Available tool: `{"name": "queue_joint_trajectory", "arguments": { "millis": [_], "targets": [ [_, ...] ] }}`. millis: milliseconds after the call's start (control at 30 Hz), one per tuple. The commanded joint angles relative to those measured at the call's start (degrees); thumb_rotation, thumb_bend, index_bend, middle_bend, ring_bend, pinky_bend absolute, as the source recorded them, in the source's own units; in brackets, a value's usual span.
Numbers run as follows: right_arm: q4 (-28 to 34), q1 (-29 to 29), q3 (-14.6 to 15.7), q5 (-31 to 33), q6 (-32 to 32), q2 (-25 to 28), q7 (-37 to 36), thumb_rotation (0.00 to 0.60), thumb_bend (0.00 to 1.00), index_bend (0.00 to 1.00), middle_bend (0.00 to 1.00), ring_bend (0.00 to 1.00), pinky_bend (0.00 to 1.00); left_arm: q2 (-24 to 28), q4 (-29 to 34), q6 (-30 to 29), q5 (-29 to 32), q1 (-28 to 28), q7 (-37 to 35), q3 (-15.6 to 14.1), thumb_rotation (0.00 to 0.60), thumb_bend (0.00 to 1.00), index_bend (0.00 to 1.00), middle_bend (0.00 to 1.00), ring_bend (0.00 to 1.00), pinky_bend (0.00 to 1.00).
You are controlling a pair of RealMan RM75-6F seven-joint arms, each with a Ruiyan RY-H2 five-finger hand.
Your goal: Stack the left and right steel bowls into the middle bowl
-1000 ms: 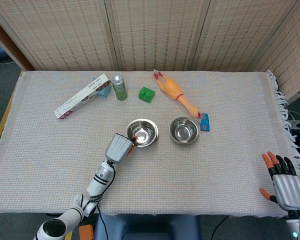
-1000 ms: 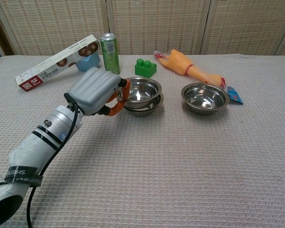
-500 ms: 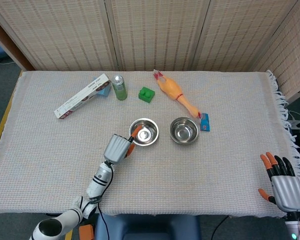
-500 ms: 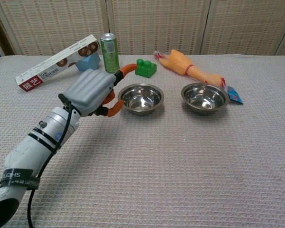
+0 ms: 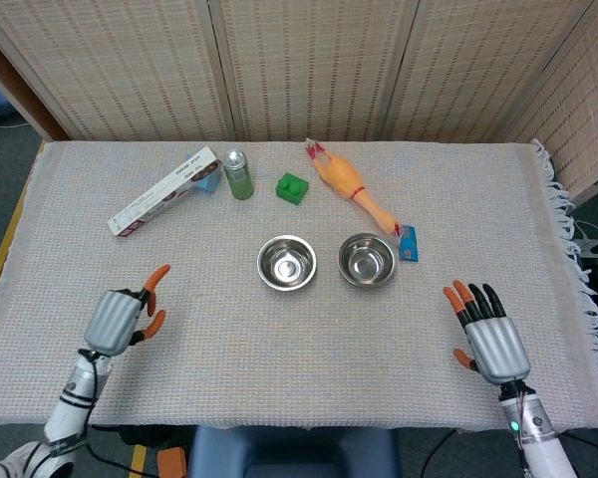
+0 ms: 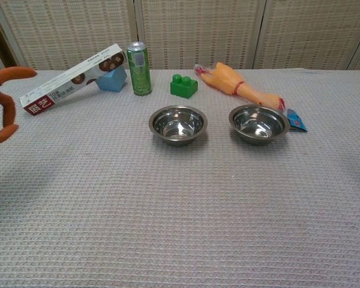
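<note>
Your left hand (image 5: 120,317) and right hand (image 5: 490,339) hovered empty, fingers spread. The middle bowl (image 5: 286,263) and right bowl (image 5: 367,260) sat between and beyond them — nothing intervened. Farther beyond lay a rubber chicken (image 5: 348,187), green block (image 5: 292,187), can (image 5: 238,174) and box (image 5: 164,190).

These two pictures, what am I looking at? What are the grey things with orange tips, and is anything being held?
They are a robot's two hands. One picture looks down from its head, the other forward from its chest. The left hand and right hand hover open near the table's front, holding nothing. On the woven cloth stand three steel bowls, the left bowl nested in the middle bowl, and the right bowl. Behind them lie a rubber chicken, a green block, a green can and a long box.
</note>
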State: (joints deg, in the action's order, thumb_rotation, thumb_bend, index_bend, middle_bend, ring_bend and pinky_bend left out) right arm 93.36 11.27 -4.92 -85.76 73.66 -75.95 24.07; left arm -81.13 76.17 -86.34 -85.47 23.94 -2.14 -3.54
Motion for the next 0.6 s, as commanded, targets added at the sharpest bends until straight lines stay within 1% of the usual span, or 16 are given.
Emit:
{"name": "queue_joint_trajectory", "arguments": {
  "millis": [33, 67, 100, 200, 233, 333, 500, 600],
  "targets": [
    [-4.27, 5.21, -4.42, 2.90, -4.07, -6.04, 3.03, 0.600, 0.09, 0.03, 0.00, 0.00, 0.00, 8.60, 5.22, -1.91, 2.15, -8.13, -1.32, -5.03, 0.600, 0.41, 0.01, 0.22, 0.18, 0.32],
    [-6.09, 6.96, -5.48, 3.33, -5.08, -8.08, 3.18, 0.600, 0.09, 0.08, 0.00, 0.00, 0.00, 9.65, 5.52, -0.82, 2.33, -8.33, 0.31, -5.44, 0.600, 0.41, 0.01, 0.19, 0.13, 0.29],
    [-7.55, 8.28, -6.13, 3.46, -5.82, -9.58, 3.22, 0.600, 0.10, 0.15, 0.00, 0.00, 0.00, 10.34, 6.16, -0.41, 2.31, -8.46, 0.85, -5.50, 0.600, 0.41, 0.02, 0.17, 0.11, 0.27],
    [-13.74, 12.49, -7.78, 3.55, -7.68, -15.04, 3.88, 0.600, 0.13, 0.31, 0.00, 0.00, 0.00, 11.80, 7.97, 0.90, 2.87, -8.88, 1.43, -5.02, 0.600, 0.41, 0.02, 0.15, 0.09, 0.25],
    [-15.90, 13.72, -8.21, 3.68, -8.20, -16.78, 4.17, 0.600, 0.15, 0.35, 0.00, 0.00, 0.00, 12.06, 8.26, 1.18, 3.04, -8.95, 1.66, -4.73, 0.600, 0.41, 0.02, 0.15, 0.09, 0.25],
    [-23.83, 17.66, -9.59, 5.37, -10.42, -22.94, 5.42, 0.600, 0.17, 0.38, 0.00, 0.00, 0.00, 12.47, 8.80, 1.57, 3.04, -9.32, 1.39, -3.63, 0.600, 0.41, 0.02, 0.15, 0.09, 0.25],
    [-33.14, 21.51, -10.17, 7.14, -12.56, -29.52, 5.18, 0.600, 0.19, 0.41, 0.00, 0.00, 0.00, 12.85, 8.90, 2.06, 2.23, -9.95, 0.95, -2.86, 0.600, 0.41, 0.01, 0.15, 0.09, 0.25],
    [-37.83, 23.21, -10.42, 7.69, -13.05, -32.63, 3.62, 0.600, 0.25, 0.44, 0.00, 0.00, 0.00, 12.95, 8.77, 2.48, 2.39, -10.27, 0.83, -2.06, 0.600, 0.41, 0.00, 0.14, 0.09, 0.25]
  ]
}}
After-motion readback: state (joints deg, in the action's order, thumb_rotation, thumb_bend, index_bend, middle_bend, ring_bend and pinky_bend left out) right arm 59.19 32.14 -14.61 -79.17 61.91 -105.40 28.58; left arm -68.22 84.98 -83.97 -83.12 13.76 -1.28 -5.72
